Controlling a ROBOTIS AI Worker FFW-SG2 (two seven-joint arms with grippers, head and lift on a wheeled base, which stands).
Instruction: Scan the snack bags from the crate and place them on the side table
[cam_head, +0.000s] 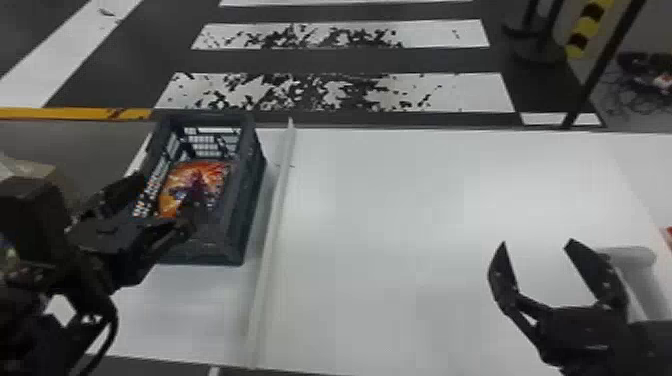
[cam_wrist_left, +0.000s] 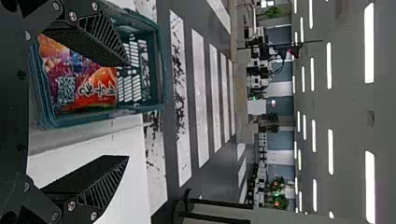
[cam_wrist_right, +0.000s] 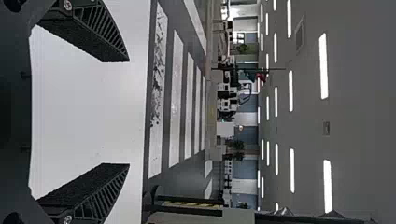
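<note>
In the head view a dark crate (cam_head: 252, 200) stands on the white table's left part with an orange and purple snack bag (cam_head: 200, 172) lying inside. My left gripper (cam_head: 165, 200) is at the crate's near left portion, above it. In the left wrist view the snack bag (cam_wrist_left: 88, 88) lies in the crate (cam_wrist_left: 161, 74), and my left gripper (cam_wrist_left: 128, 112) is open with nothing between its fingers. My right gripper (cam_head: 537, 242) stands open over the table's right part, well away from the crate; in the right wrist view the right gripper (cam_wrist_right: 128, 112) holds nothing.
A raised white strip (cam_head: 275, 220) runs along the white table (cam_head: 425, 225) just right of the crate. A grey-white cylindrical shape (cam_head: 635, 265) lies behind the right gripper, and a red item (cam_head: 669, 235) shows at the right edge. Striped floor extends beyond the table.
</note>
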